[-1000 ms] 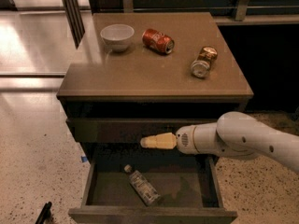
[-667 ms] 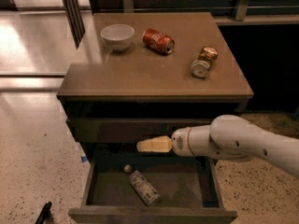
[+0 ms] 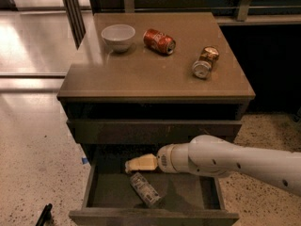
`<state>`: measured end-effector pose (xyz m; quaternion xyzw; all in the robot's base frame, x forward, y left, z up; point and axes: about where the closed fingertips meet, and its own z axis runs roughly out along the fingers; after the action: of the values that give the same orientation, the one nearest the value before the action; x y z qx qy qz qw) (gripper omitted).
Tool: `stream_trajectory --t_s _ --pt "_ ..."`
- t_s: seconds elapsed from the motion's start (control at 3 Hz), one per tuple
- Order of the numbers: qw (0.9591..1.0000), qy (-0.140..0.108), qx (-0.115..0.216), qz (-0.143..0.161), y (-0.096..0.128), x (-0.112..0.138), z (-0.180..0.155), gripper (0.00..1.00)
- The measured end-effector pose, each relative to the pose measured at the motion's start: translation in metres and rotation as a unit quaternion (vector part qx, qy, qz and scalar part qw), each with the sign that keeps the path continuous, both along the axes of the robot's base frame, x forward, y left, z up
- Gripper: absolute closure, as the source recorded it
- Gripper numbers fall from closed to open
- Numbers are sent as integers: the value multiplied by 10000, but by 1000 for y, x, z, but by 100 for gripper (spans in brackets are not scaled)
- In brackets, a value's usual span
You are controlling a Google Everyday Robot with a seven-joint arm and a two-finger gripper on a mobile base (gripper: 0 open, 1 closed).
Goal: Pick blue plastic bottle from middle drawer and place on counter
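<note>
The worktop (image 3: 150, 74) was smooth tan-brown with a thin dark edge. On it sat a white bowl (image 3: 118, 36) at 11 o'clock, a red soda can (image 3: 159, 41) at 12 and a gold-brown can (image 3: 205, 62) with a silvery end at 2. The middle drawer (image 3: 150, 216) was dark brown, its floor dull greenish-grey. The blue plastic bottle (image 3: 145, 189) was clear with a greyish label. The cream-yellow claw (image 3: 132, 165) hung at the bottle's 12 o'clock, on a white arm (image 3: 235, 161) with dark dots. The floor (image 3: 33, 149) was pale and speckled.
</note>
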<state>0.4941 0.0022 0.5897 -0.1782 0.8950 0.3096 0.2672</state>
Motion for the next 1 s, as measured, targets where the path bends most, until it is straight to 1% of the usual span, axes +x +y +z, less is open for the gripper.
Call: stream_trajectory --t_s 0.33,0.67,1.0 --pt "9999 -62 -120 -101 26 2 -47 0" --pt "9998 -116 -123 -139 27 5 -47 0" --pt "9993 -77 -274 -239 32 3 -56 0"
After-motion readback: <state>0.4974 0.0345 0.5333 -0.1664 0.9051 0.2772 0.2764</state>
